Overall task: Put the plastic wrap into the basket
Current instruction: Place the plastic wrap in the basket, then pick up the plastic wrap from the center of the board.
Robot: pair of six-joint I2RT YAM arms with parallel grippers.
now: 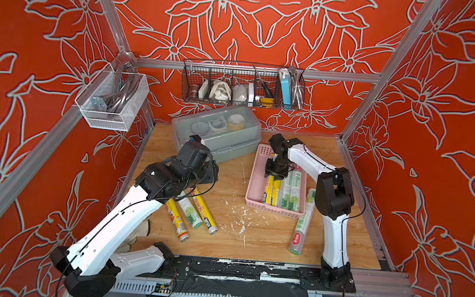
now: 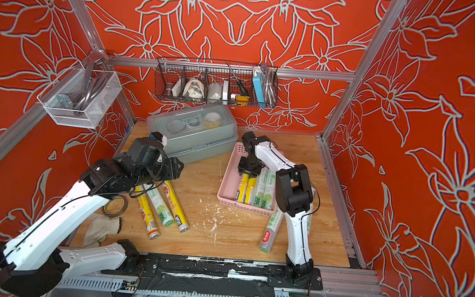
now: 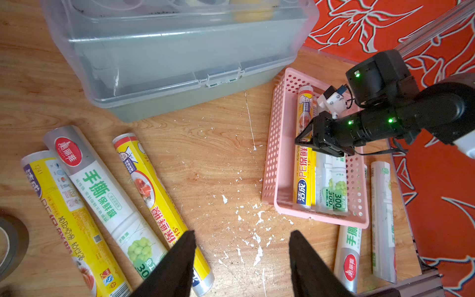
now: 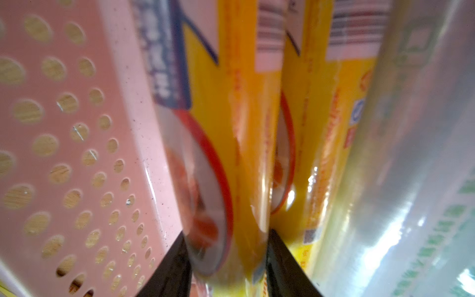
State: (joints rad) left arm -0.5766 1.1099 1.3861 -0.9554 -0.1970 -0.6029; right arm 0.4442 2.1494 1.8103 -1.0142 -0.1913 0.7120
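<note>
Right fingers (image 4: 174,272) straddled a yellow roll (image 4: 244,128) in the basket (image 4: 126,97), grip unclear, hidden from both top views; left fingers (image 3: 177,264) gaped empty.

Left tool (image 3: 243,234) spread, right tool (image 4: 227,232) downturned

The basket (image 1: 256,182) sits on the counter (image 1: 252,243), a bit right of the middle. In it lie four rolls (image 1: 286,192), side by side. Just right of the basket lie two more rolls (image 3: 383,205). Well to its left lie three rolls (image 1: 190,213), close together. A box (image 1: 217,136) stands far, left of the basket. A tape ring (image 3: 20,241) and a glove (image 2: 99,228) lie near, at the left edge. A rack (image 1: 222,103) hangs on the far wall.
</note>
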